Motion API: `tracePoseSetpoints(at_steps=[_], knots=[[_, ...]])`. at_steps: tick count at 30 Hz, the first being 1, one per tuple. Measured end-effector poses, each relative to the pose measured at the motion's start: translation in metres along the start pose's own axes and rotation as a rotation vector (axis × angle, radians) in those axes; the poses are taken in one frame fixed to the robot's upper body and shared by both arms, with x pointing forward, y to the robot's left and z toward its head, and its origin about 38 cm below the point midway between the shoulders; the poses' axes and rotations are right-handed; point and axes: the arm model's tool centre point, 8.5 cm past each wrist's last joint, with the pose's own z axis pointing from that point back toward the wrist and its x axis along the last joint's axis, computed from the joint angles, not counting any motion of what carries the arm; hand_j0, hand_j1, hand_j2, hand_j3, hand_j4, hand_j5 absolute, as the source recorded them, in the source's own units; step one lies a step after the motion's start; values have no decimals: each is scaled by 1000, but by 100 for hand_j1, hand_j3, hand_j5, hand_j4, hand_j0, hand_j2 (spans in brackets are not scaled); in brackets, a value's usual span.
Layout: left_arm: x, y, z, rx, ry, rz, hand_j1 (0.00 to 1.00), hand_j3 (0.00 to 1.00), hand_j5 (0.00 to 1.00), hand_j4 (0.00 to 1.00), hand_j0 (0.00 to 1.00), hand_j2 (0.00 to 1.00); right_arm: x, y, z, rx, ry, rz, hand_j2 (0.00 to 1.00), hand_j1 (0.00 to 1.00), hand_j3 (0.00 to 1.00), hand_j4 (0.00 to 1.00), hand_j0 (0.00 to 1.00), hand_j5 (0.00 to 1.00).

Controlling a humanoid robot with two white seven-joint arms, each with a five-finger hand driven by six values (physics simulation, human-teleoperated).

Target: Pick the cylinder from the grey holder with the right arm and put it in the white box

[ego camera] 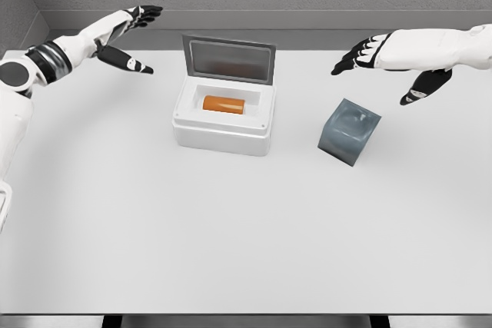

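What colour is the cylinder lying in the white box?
Orange. The cylinder lies on its side inside the white box, best seen in the head view.

right arm [453, 48] cut off by the right edge, left arm [31, 74] cut by the left edge

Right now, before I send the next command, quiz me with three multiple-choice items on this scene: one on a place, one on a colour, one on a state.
1. Where is the orange cylinder?
A. lying inside the white box
B. standing in the grey holder
C. held in the right hand

2. What colour is the holder?
A. red
B. grey
C. green

3. How is the box's lid?
A. shut flat
B. missing
C. open, standing up at the back

Answers: 1 A, the cylinder lies on its side in the box's cavity. 2 B, it is a grey block right of the box. 3 C, the lid rises behind the opening.
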Motion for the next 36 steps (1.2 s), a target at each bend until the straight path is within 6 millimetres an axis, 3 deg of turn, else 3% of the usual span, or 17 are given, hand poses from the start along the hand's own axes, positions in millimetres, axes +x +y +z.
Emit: tracePoseSetpoints(at_steps=[27, 36], knots=[[16, -35, -32, -95, -23, -30, 100, 100, 100, 100, 100, 100, 1, 2, -3, 1, -7, -6, 100, 100, 100, 100, 100, 100], [15, -42, -34, -113, -21, -34, 100, 100, 100, 100, 100, 100, 2, 0, -5, -8, -16, -11, 100, 100, 100, 100, 100, 100]])
